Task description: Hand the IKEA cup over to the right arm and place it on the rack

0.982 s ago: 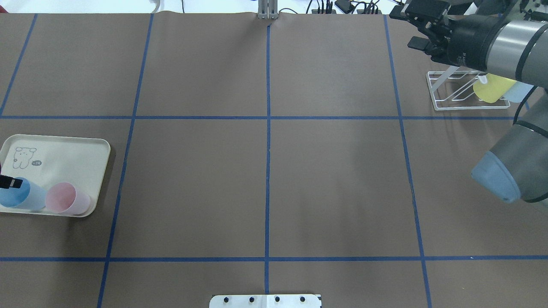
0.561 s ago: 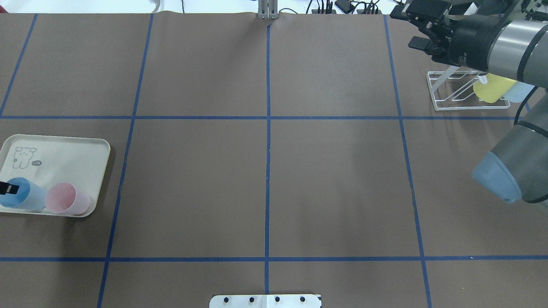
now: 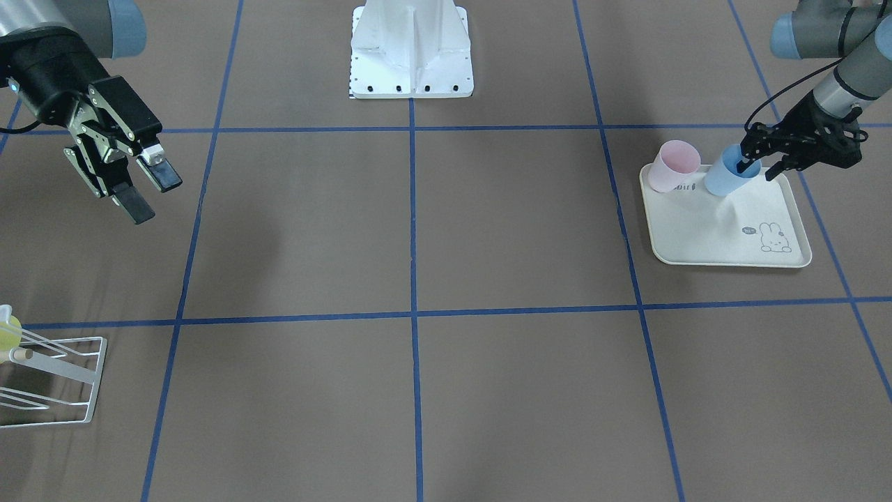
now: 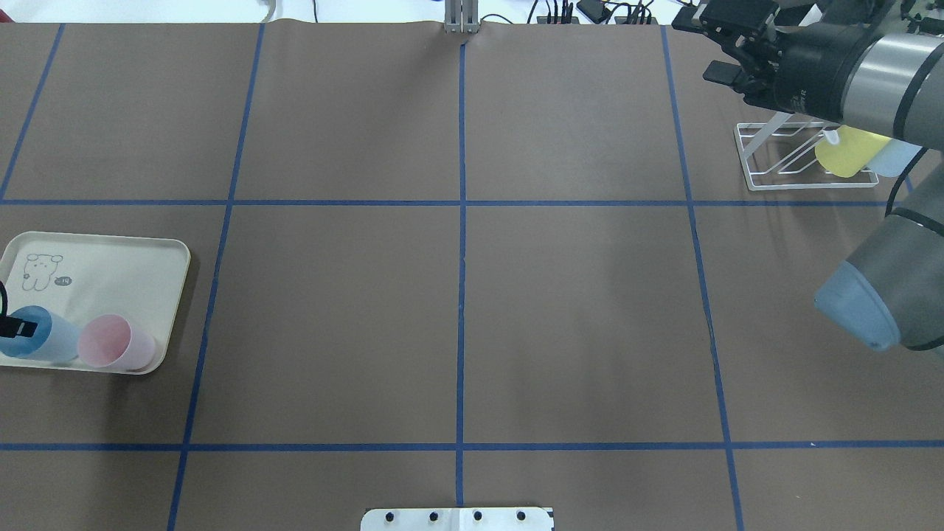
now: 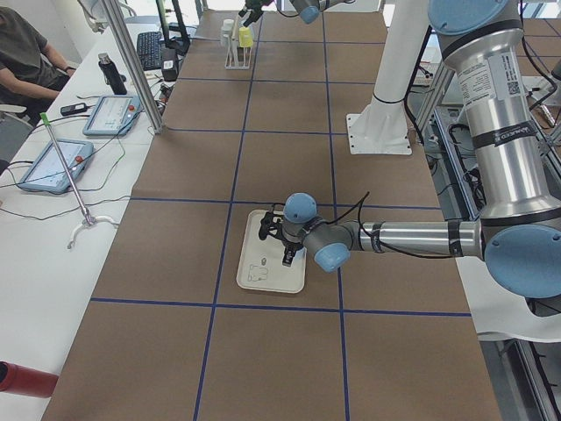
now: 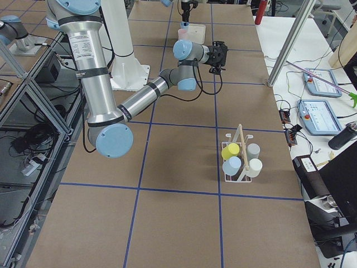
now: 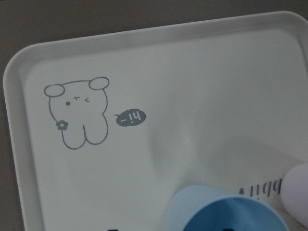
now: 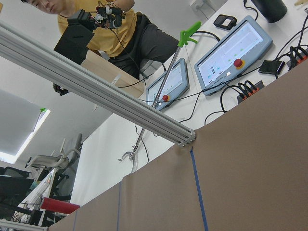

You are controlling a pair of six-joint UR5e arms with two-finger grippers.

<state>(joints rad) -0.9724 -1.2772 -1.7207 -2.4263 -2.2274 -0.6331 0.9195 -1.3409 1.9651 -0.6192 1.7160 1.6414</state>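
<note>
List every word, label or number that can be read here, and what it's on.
"hi~": in the dark speech bubble beside the rabbit drawing on the cream tray, upside down in the left wrist view.
"bbit": end of a word printed on the tray; its start is hidden by the pink cup.
Lettering on the right arm: too small to read.

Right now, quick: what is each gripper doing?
Left gripper: jaws straddle the blue cup at its rim; whether they are clamped cannot be told.
Right gripper: open, holding nothing.
</note>
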